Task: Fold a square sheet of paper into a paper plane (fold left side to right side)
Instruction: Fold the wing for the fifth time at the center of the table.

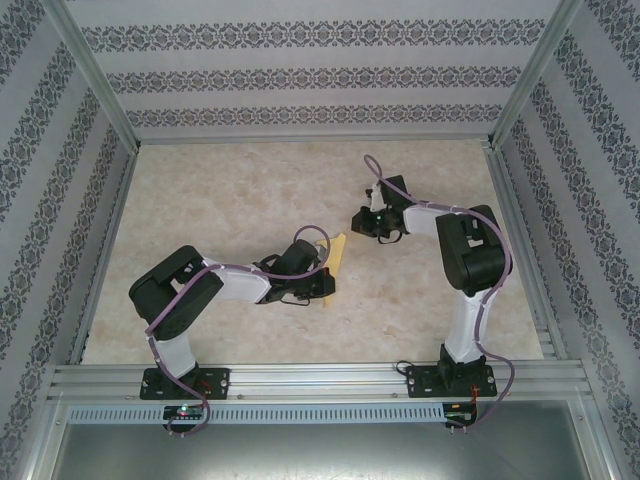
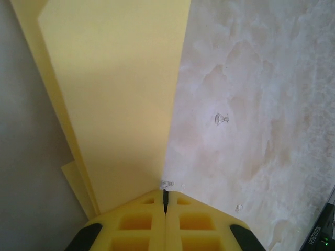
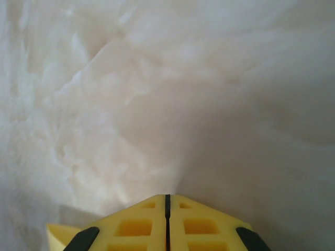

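looking down from the top camera, you had the left gripper reached out to the middle of the table, right against the square sheet of paper, which showed there as a narrow yellow-orange strip running away from the arms. in the left wrist view the left gripper had its two yellow fingers pressed together with no gap between them, and their tips met the near corner of the sheet, where its long straight right edge ended. whether that corner was pinched between them or merely touched, you could not tell. the sheet was doubled over, with stacked layer edges showing along its left side. your right gripper sat just to the right of the paper, near the middle of the table, and in its own wrist view the right gripper was closed tip to tip, holding nothing, over bare marbled surface.
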You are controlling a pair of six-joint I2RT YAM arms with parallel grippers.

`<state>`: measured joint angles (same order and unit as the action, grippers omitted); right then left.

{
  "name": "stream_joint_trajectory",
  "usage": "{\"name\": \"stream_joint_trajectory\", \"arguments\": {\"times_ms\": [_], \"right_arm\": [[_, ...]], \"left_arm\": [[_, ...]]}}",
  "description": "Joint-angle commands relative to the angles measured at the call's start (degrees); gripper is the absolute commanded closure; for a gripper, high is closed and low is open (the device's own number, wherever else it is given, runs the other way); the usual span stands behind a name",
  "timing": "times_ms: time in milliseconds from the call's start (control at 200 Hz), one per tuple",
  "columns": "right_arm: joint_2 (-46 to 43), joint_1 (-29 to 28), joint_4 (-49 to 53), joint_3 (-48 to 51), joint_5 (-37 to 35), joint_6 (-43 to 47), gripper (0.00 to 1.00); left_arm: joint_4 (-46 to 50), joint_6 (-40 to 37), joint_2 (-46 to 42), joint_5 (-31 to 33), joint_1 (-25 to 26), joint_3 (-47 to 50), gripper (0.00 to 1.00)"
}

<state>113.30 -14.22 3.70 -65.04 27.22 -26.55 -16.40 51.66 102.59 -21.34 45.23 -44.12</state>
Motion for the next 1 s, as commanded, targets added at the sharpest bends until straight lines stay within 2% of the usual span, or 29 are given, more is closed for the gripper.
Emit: {"name": "stream_joint_trajectory", "arguments": {"times_ms": [0, 195, 415, 664, 994], "right_arm": [[-5.67, -0.23, -0.04, 0.88, -2.38, 1.24, 0.93], [-12.65, -4.52, -5.61, 10.22, 2.44, -4.04, 0.92], [-13.66, -10.30, -12.30, 16.27, 5.12, -10.71, 0.92], [-7.70, -11.98, -8.01, 13.47, 1.82, -9.43, 0.92], [-4.23, -12.01, 1.08, 10.70, -1.29, -6.65, 0.92]], "left_arm": [[7.09, -0.85, -0.02, -0.94, 1.39, 1.36, 1.00], [7.07, -0.95, 0.00, -0.73, 1.56, 0.94, 1.00], [7.70, -1.21, -0.11, -0.62, 1.61, 0.61, 1.00], [7.64, -1.38, -1.34, -0.47, 1.67, 0.43, 0.99], [7.26, -2.26, -7.48, -1.50, 1.64, -0.01, 0.86]]}}
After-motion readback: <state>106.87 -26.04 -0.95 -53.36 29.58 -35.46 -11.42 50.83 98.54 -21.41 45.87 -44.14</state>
